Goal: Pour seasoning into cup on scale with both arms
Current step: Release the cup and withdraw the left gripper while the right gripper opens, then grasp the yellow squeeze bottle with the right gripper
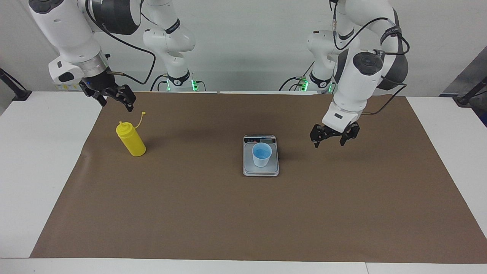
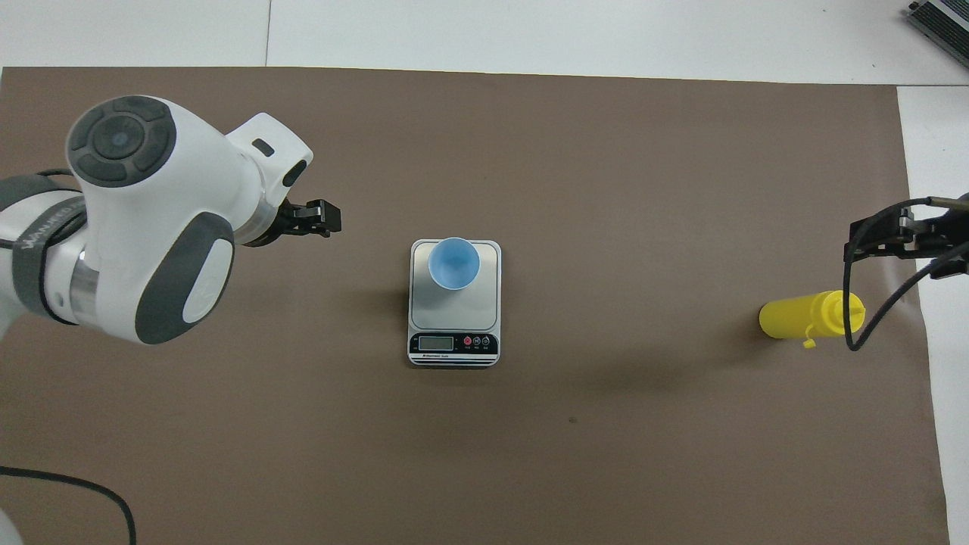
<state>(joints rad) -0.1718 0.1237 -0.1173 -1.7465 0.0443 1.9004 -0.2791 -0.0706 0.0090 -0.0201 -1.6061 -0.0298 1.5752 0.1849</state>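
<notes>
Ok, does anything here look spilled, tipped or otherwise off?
Nothing stands out. The cup stands upright on the scale, the seasoning bottle stands upright with its tethered cap off, and the mat shows no spill. Left gripper and right gripper are open and empty.

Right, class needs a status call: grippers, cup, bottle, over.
Left gripper open, empty, beside scale. Right gripper open above seasoning bottle. Cup upright on scale. Nothing between.

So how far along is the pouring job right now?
Done: the cup stands on the scale. In hand: nothing; the left hand is open over the mat beside the scale, the right hand open above the seasoning bottle. Left: gripping the bottle and pouring.
</notes>
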